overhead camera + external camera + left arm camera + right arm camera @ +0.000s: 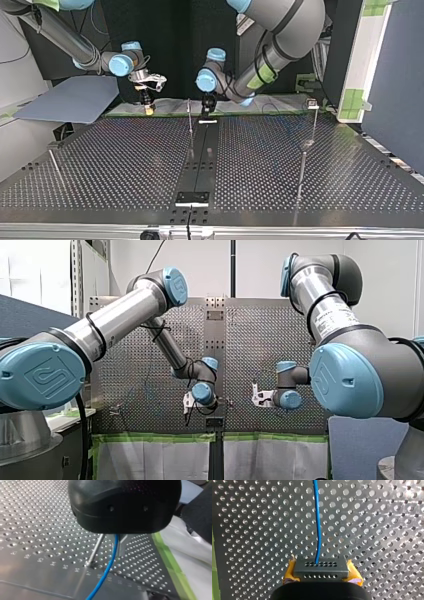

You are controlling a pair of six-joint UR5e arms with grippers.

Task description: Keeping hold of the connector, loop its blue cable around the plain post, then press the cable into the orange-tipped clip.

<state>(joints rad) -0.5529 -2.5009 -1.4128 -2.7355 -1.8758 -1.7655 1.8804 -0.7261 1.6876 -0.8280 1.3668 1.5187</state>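
Facing both robot arms across a perforated metal tabletop [125, 165], the top view reads as follows from left to right. Near the left edge a thin rod [54, 165] stands up from the tabletop. Next, my right arm [75, 45] enters from the upper left, and the right jaws hang over the tabletop's far edge. The right wrist view shows the right jaws clenched on the connector [321, 568], a dark block with small holes, pinched on both sides by yellow pads [290, 571]. The blue cable [318, 520] leaves the connector's upper row of holes and runs straight ahead above the perforated surface. At the middle of the top view a slim metal post [190, 120] rises just beside the left jaws, carried by my left arm [285, 30], which enters from the upper right. In the left wrist view the blue cable emerges from under a black casing [125, 505], between a slim post planted in the tabletop and a metal fingertip [122, 546]. It then trails away across the tabletop. I cannot tell whether the left jaws are clenched on it or released. Toward the right, a second rod [302, 170] stands well apart from both arms. Beyond it a small block [313, 104] sits raised above the tabletop near the far edge.
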